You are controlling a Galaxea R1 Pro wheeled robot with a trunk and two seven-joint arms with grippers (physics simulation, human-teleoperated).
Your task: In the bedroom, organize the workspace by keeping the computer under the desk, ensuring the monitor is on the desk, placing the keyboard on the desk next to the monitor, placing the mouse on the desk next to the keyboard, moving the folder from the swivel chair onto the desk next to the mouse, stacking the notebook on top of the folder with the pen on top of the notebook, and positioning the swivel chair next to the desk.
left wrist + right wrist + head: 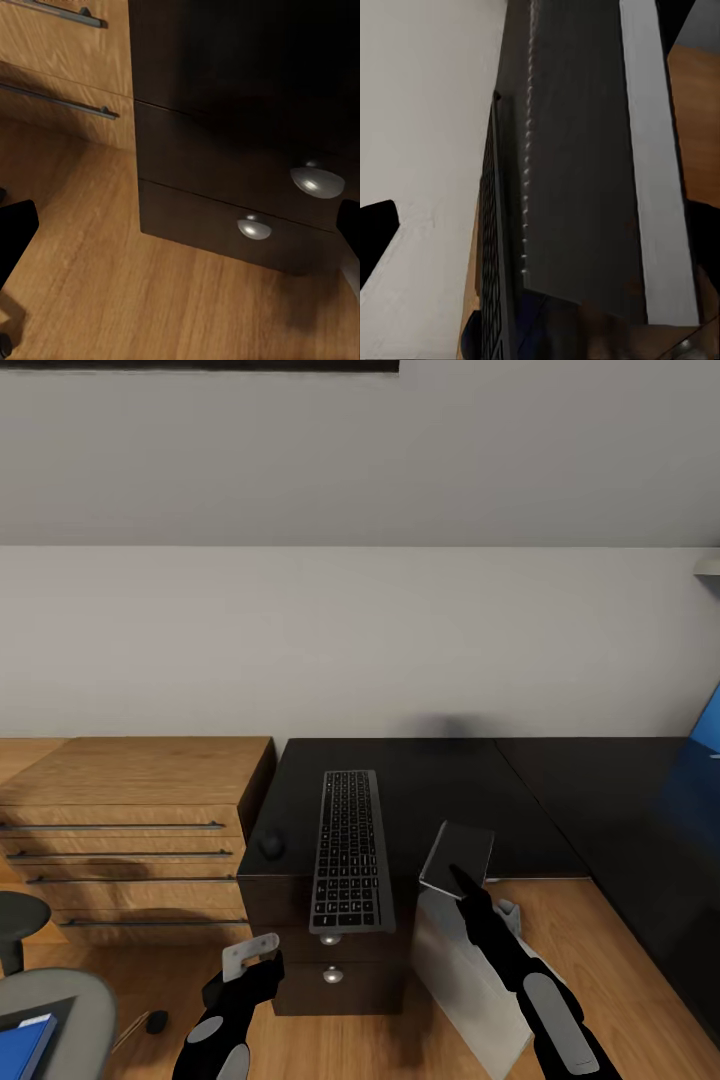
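Pretty early days here, I'd say. The keyboard [349, 850] is lying on top of the dark desk, above its drawers, with the mouse [271, 847] sitting just beside it on that same desk. The computer [465, 970] stands on the floor right against the desk by its drawers, so not really under it yet. The folder [25, 1045] is on the chair [50, 1000] at the lower left corner, untouched.

The right pincer [462, 880] is up at the computer's top edge. Can't tell if it's gripping or just touching. The left pincer [252, 958] hangs in front of the desk drawers, fingers apart, holding nothing.

Almost everything is left to do.
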